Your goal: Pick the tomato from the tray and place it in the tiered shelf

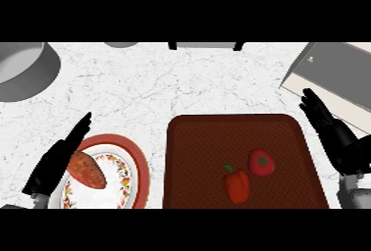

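Nearest to you, at the near edge of the bench [181, 83], a patterned plate [141, 171] carries a sweet potato [87, 170]. Your left hand [54, 162] lies along the plate's left rim, fingers straight, holding nothing.

Beside the plate sits the tray [210, 142]. The tomato [261, 162] rests on it right of centre, with a red pepper [237, 185] just beside its near-left side; whether they touch cannot be told.

Your right hand [330, 135] lies off the tray's right edge, fingers straight and empty. It is the nearer hand to the tomato, so it is likely placed there for the pick. The tomato's right and far sides face bare tray, so approach from there and mind the raised rim.

Farther on, bare bench leads to the far right corner, where a grey-and-cream unit [330, 73] stands, probably the tiered shelf. A grey pot [25, 68] occupies the far left corner, well apart.
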